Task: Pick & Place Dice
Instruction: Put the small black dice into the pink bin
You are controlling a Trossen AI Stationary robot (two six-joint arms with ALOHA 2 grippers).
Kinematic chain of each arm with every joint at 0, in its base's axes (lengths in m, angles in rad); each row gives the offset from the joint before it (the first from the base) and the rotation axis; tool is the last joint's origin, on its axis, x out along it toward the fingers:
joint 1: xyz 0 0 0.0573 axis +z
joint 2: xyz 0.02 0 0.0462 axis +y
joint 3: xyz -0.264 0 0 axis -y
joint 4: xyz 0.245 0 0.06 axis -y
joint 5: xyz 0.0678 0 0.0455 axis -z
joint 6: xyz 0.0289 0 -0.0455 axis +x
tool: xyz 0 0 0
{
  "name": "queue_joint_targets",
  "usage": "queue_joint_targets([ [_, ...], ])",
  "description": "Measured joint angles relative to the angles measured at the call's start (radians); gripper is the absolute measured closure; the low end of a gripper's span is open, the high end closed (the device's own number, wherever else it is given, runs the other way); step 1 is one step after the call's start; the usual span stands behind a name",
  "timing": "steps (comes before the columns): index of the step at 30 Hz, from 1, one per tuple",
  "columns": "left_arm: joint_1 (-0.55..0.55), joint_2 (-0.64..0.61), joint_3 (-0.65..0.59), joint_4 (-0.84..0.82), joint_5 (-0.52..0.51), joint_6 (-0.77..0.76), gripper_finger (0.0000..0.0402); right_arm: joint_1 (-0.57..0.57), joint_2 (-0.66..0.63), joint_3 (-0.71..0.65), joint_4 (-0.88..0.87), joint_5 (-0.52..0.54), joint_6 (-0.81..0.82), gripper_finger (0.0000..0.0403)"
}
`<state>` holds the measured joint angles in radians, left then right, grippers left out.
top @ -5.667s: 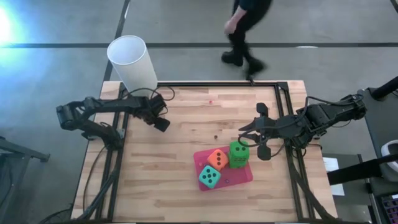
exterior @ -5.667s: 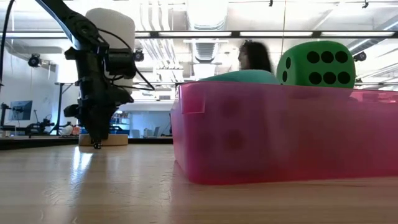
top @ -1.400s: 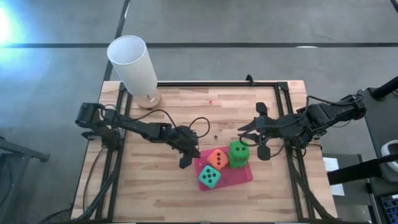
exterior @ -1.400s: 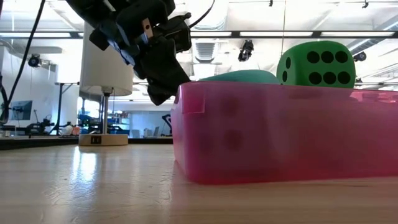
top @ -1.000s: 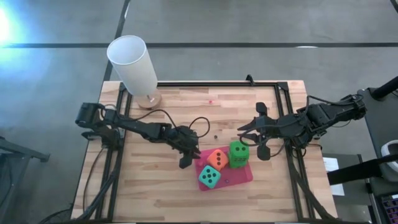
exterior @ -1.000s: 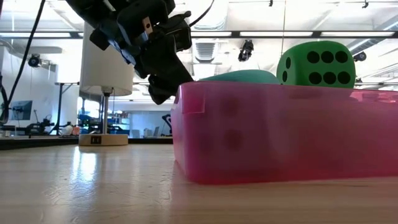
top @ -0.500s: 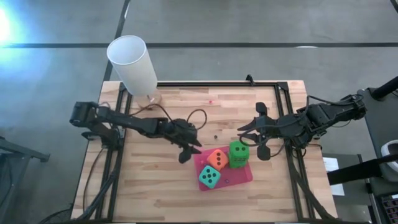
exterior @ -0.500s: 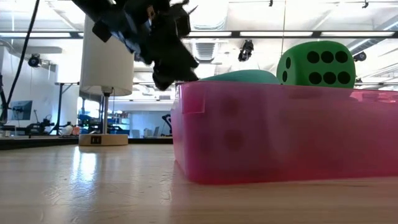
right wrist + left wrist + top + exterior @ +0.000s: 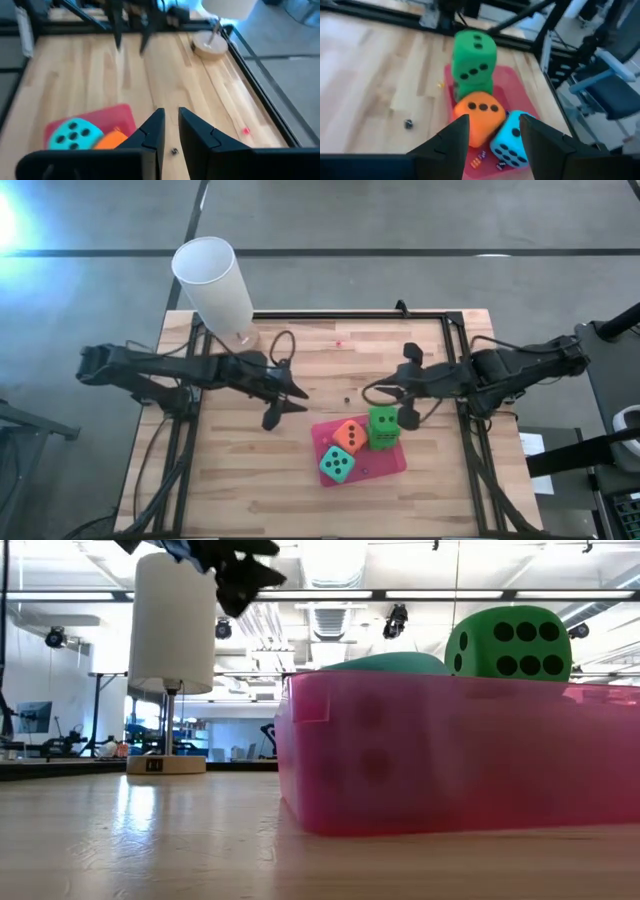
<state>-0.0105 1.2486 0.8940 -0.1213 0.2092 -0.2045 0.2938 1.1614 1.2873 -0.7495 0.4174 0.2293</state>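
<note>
Floor: grey, crossed by dark seam lines, beyond the table.
Table: pale wood planks, black frame around it.
Lamp: white cylinder shade, round wooden base, at the far corner behind the left arm.
Ceiling: long strip lights, ducts.
Chair: blue-grey, off the table's edge.

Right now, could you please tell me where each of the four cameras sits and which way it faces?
High view: overhead, straight down on the table, both arms, pink tray.
Low view: table height, level across; tray wall, green die, left arm's tip above.
Left wrist view: past its own open jaws at the orange die.
Right wrist view: past its own jaws across the table; lamp.
All four share the tray.
</note>
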Motion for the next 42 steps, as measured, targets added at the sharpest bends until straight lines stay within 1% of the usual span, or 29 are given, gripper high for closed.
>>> queue_joint_targets([
  [2,0.0,-0.043,0.0,-0.05,-0.034,0.013,0.0229,-0.026,0.006,-0.013,-0.002,-0.021,0.008,0.0365],
  [7,0.0,-0.127,0.0,-0.13,-0.118,0.026,0.024,-0.124,0.052,-0.021,0.015,-0.138,0.012,0.0381],
  [9,0.0,-0.152,0.0,-0.172,-0.132,0.026,0.0243,-0.16,0.081,-0.023,0.015,-0.188,0.005,0.0385],
  [14,0.0,-0.195,0.0,-0.205,-0.141,0.026,0.0249,-0.243,0.16,-0.024,0.004,-0.283,-0.013,0.0393],
  [18,0.0,-0.203,0.0,-0.217,-0.143,0.026,0.0254,-0.282,0.208,-0.026,0.002,-0.314,-0.078,0.0394],
  [21,0.0,-0.205,0.0,-0.216,-0.143,0.027,0.0256,-0.32,0.223,-0.03,0.015,-0.366,-0.1,0.0394],
  [25,0.001,-0.205,0.0,-0.217,-0.145,0.052,0.0259,-0.351,0.273,-0.035,0.022,-0.459,-0.154,0.0394],
  [29,0.001,-0.205,0.0,-0.217,-0.192,0.053,0.0261,-0.366,0.333,-0.035,0.028,-0.545,-0.209,0.0394],
  [33,0.01,-0.205,0.0,-0.217,-0.213,0.048,0.0259,-0.381,0.386,-0.036,0.033,-0.568,-0.286,0.0394],
  [38,0.028,-0.205,0.0,-0.217,-0.244,-0.01,0.0254,-0.424,0.443,-0.049,0.09,-0.685,-0.357,0.0394],
  [42,0.043,-0.205,0.0,-0.217,-0.274,-0.032,0.0252,-0.452,0.491,-0.053,0.122,-0.706,-0.389,0.0394],
])
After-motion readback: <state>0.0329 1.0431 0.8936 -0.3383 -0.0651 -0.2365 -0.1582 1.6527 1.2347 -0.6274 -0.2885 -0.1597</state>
